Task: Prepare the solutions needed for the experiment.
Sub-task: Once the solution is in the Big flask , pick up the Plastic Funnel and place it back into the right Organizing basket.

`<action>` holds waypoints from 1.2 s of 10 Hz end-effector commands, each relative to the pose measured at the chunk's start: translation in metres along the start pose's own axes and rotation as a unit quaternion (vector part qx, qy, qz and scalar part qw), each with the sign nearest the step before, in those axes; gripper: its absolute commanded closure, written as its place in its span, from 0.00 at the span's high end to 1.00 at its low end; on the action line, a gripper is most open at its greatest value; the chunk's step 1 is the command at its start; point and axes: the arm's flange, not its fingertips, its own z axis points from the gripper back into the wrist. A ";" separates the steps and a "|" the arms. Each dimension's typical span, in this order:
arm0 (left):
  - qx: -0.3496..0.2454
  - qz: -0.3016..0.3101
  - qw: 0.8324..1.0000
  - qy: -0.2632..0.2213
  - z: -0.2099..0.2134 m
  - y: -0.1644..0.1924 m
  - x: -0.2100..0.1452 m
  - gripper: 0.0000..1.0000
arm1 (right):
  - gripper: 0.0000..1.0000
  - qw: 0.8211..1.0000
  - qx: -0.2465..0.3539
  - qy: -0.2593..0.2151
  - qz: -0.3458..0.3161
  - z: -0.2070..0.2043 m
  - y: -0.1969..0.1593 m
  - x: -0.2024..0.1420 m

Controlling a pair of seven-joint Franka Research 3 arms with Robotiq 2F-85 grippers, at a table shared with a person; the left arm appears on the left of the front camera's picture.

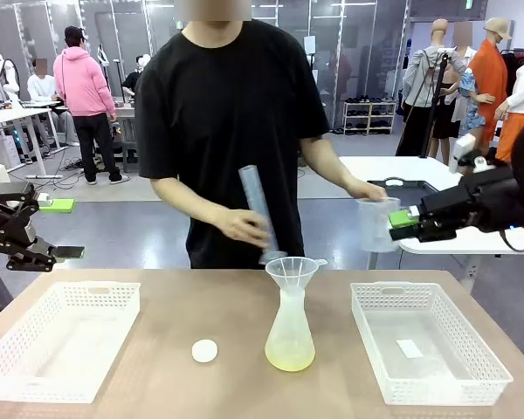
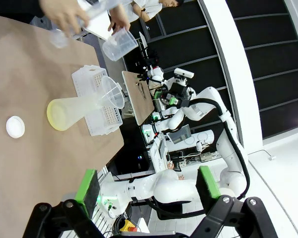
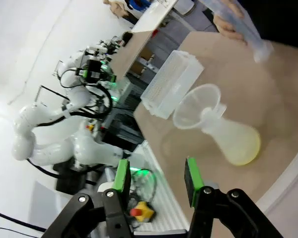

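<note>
Left hand held off counter left side, fingers wide apart, empty. Right hand half open, grips nothing; beaker in person's hand just beside it. Print on left hand: we can't read it. Solution: shallow yellow-green layer in flask at counter centre, funnel on top. Person tilts cylinder behind funnel.

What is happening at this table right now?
A person holds a tilted graduated cylinder beside the funnel on a flask containing a shallow yellow-green solution, and holds a beaker in the other hand. The right arm's jaws stand open and empty beside the beaker; the left arm's open jaws hang off the table's left end.
</note>
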 end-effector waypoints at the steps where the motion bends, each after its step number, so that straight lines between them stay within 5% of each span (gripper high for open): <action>1: -0.013 0.004 1.000 -0.005 -0.002 -0.003 0.002 1.00 | 0.56 0.993 -0.066 0.030 0.095 -0.010 -0.003 0.027; 3: -0.013 0.004 1.000 -0.005 -0.002 -0.003 0.002 1.00 | 0.56 0.975 -0.114 0.058 0.182 -0.017 0.002 0.053; 5: -0.013 0.004 1.000 -0.005 -0.002 -0.003 0.002 1.00 | 0.56 0.939 -0.190 0.107 0.267 -0.028 0.004 0.072; 7: -0.013 0.004 1.000 -0.005 -0.002 -0.003 0.002 1.00 | 0.56 0.917 -0.204 0.135 0.315 -0.036 0.010 0.075; 8: -0.013 0.004 1.000 -0.005 -0.002 -0.003 0.002 1.00 | 0.56 0.941 -0.171 0.116 0.267 -0.025 0.014 0.076; 12: -0.013 0.004 1.000 -0.005 -0.002 -0.003 0.002 1.00 | 0.56 0.941 -0.171 0.116 0.267 -0.025 0.014 0.076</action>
